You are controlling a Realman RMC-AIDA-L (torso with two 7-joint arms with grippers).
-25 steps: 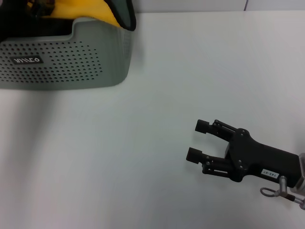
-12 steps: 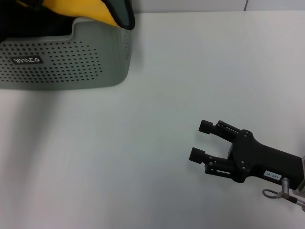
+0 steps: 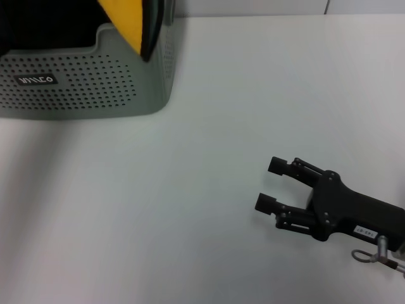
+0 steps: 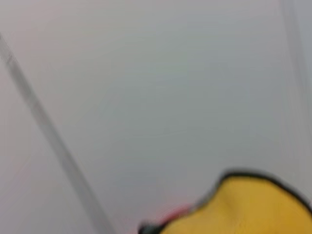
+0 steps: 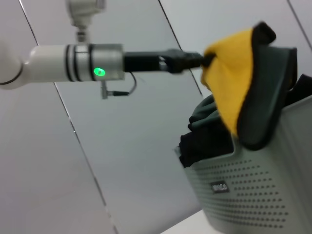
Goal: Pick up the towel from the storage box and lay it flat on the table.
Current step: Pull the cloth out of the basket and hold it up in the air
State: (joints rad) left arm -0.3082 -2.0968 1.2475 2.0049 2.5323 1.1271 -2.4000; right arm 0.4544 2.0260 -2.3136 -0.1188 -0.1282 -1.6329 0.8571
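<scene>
The towel (image 3: 123, 22), yellow side out with black edging, hangs in a narrow fold above the back right part of the storage box (image 3: 88, 82). The right wrist view shows my left gripper (image 5: 202, 59) shut on the towel's top corner; the towel (image 5: 229, 78) is lifted, its lower end still at the storage box (image 5: 263, 185) rim. The left wrist view shows only a yellow corner of the towel (image 4: 248, 209). My right gripper (image 3: 271, 183) is open and empty, low over the table (image 3: 209, 139) at the front right.
A plain black fabric mass (image 3: 44, 25) fills the box behind its front wall; it also shows in the right wrist view (image 5: 200, 146). A pale panelled wall stands behind the table. The box sits at the table's far left.
The towel has been pulled upward out of the box and now hangs narrower and straighter. My right gripper has drifted slightly toward the front right, still open.
</scene>
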